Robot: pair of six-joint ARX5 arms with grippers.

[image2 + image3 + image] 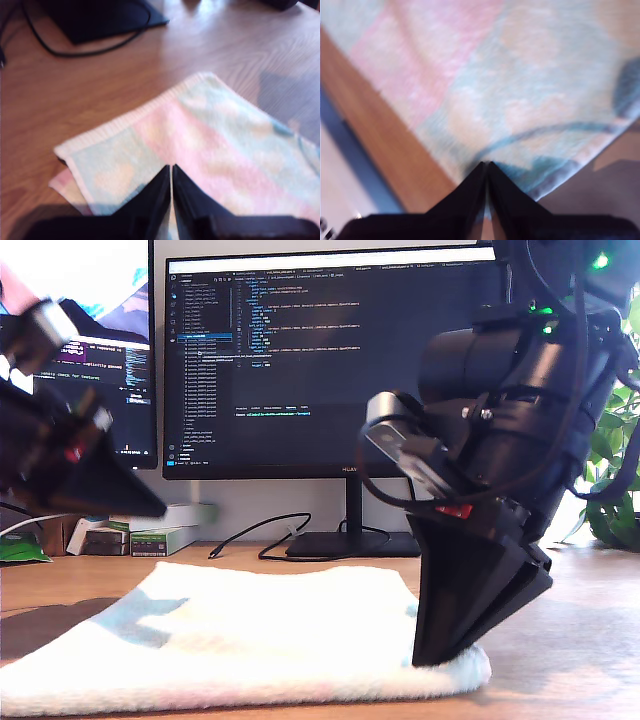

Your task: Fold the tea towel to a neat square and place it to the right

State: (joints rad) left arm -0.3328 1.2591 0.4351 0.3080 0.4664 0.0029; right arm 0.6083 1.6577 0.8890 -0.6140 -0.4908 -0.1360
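Where the tea towel (250, 640) lies: flat on the wooden table (590, 630), before the monitor (330, 360).
My first gripper (440, 655): jaws closed, empty, above the towel.
My second gripper (486, 164): jaws closed, tips down on the towel's corner at the exterior view's right.

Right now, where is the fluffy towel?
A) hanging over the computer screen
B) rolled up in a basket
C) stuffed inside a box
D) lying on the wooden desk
D: the tea towel lies spread out on the wooden desk, in front of the monitor.
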